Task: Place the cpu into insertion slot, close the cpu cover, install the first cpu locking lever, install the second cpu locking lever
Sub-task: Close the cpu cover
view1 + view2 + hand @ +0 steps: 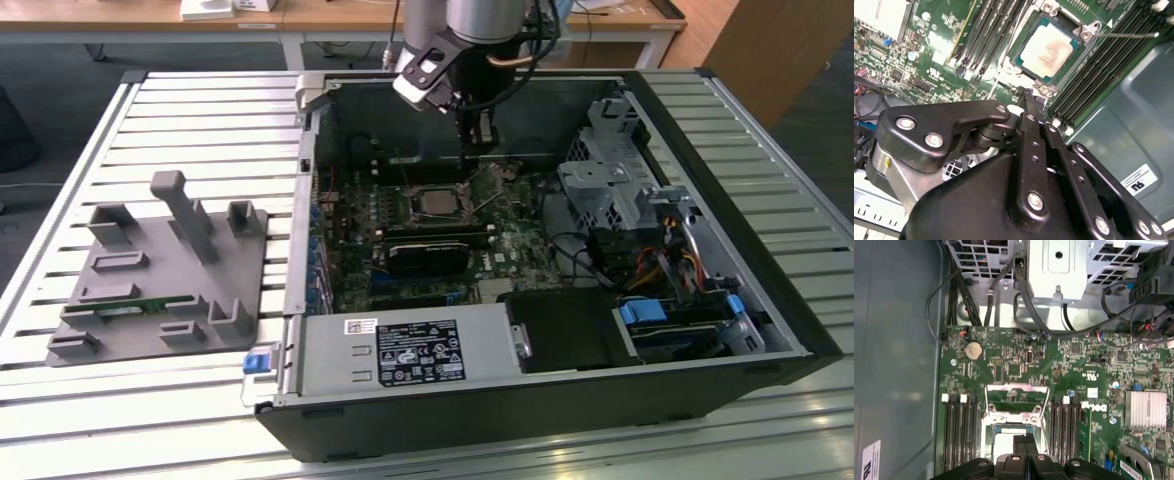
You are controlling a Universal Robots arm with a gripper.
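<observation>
The cpu [1049, 50], a flat square with a dull silver top, lies in the insertion slot [1023, 62] on the green board inside the open computer case. It also shows in the exterior view [435, 202]. In the first wrist view the cpu cover [1016, 388], a thin silver frame, looks raised on the socket's far side from the fingers. A thin wire locking lever [1126, 35] sticks out over the memory slots. My gripper [1025, 442] hangs just above the socket's near edge, fingers shut together with nothing between them. It also shows here [1030, 96] and here [475, 165].
Long black memory slots [959, 430] flank the socket. A drive cage [614, 180] with cables [654, 265] fills the case's right side, and a power supply [400, 350] sits at the front. A grey fixture [160, 270] stands on the slatted table at the exterior view's left.
</observation>
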